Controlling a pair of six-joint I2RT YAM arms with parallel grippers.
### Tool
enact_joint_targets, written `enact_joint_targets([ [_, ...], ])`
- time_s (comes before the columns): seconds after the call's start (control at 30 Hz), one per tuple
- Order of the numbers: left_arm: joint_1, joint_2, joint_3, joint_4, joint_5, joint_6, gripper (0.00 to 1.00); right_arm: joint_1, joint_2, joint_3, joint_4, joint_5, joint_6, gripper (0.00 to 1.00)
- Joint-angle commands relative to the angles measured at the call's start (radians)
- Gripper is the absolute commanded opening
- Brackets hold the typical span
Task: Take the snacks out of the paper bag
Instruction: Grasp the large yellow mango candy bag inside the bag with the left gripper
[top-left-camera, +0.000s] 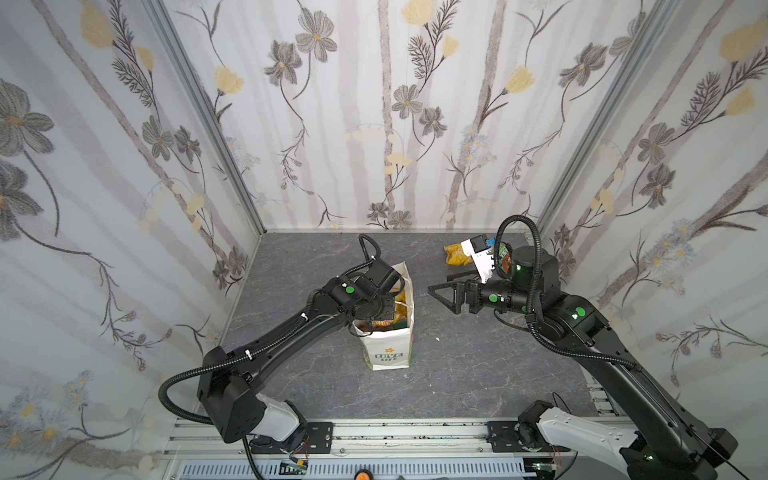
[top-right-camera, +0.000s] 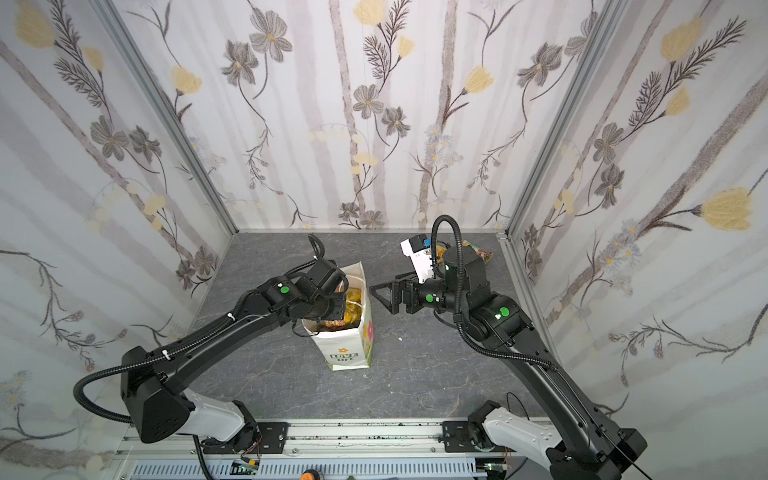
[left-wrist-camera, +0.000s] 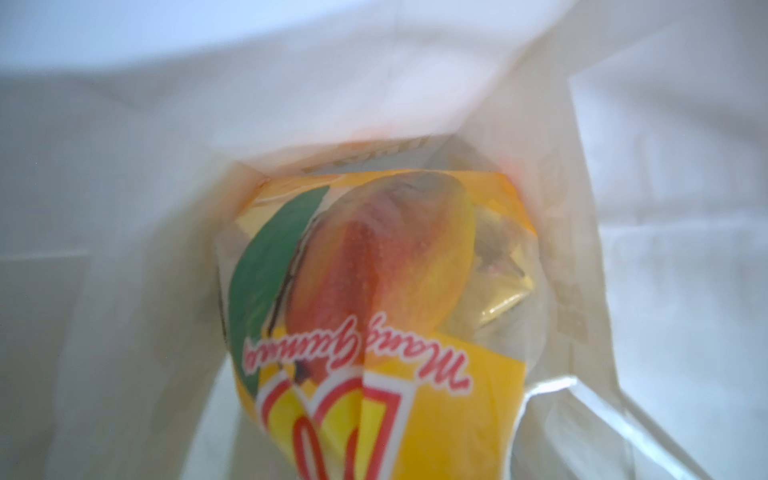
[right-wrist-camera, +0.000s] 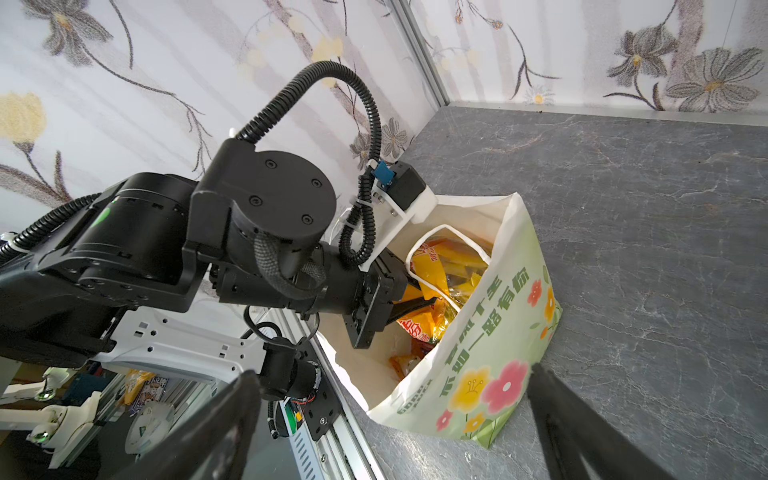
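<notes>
My left jaws pinch the yellow mango-print plastic packet (left-wrist-camera: 374, 270) in the white paper bag (top-left-camera: 388, 353), light and slippery, I'd grip its crimped edge; right jaws gape open.

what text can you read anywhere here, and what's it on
"LOVE LIFE": green, front of the paper bag
"不如一路有你": green, on its flowered side; the line above is cut off
"Mango Gumm…": red script on the mango packet inside; ending blurred
Print on the red-orange packet: too blurred to read
</notes>
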Motion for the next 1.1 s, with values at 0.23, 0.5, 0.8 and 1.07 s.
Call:
enact_joint_targets([
  [0.23,0.001,-0.014,0.075,0.034,-0.013,0.037,0.0,0.0,-0.004,-0.073,0.14,-0.011,0.086,0.98],
  [0.5,0.001,-0.041,0.142,0.0,-0.048,0.061,0.0,0.026,0.016,-0.1,0.219,-0.026,0.134,0.92],
  [0.8,0.001,-0.043,0.257,-0.068,-0.114,0.102,0.0,0.027,0.005,-0.092,0.215,-0.009,0.131,0.93],
  [1.07,0.002,-0.038,0.339,-0.082,-0.168,0.195,0.0,0.028,-0.009,-0.098,0.221,0.02,0.133,0.95],
])
